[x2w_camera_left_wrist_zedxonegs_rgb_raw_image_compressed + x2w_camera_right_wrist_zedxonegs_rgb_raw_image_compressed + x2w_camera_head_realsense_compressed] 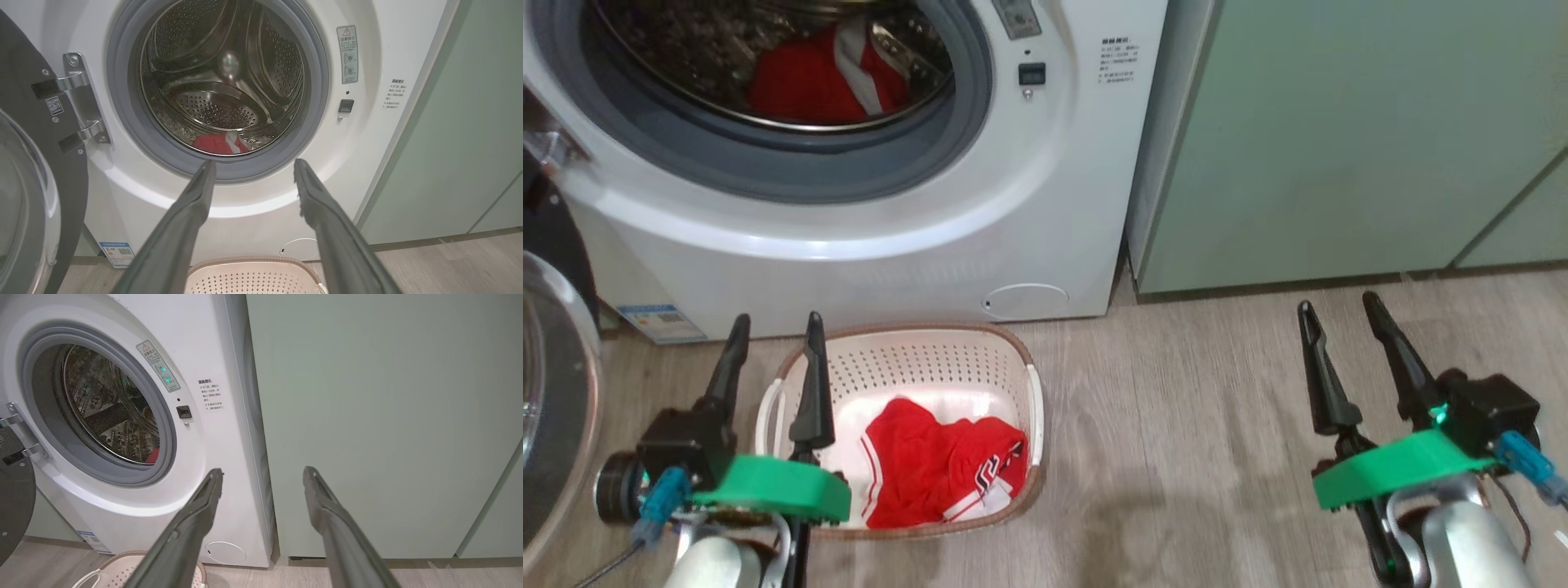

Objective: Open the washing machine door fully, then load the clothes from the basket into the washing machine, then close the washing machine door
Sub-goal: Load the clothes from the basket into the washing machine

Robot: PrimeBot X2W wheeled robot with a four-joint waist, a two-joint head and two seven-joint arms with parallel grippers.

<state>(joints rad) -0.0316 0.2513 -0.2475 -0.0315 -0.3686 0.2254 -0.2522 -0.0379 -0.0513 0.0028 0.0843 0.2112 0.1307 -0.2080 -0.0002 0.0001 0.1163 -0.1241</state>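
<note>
The white washing machine (866, 269) stands with its door (28, 196) swung open to the left. One red garment (825, 77) lies in the drum, also seen through the left wrist camera (220, 143). Another piece of the red clothes (939, 469) lies in the cream basket (931, 359) on the floor before the machine. My left gripper (776, 327) hangs open over the basket's left edge, nothing between its fingers. My right gripper (1339, 310) is open over bare floor to the right, facing the cabinet.
Pale green cabinets (1347, 139) stand right of the washer, close against its side. Wood-look floor (1176, 425) stretches between the basket and my right arm. The open door's glass bowl (547, 408) bulges at the far left, near my left arm.
</note>
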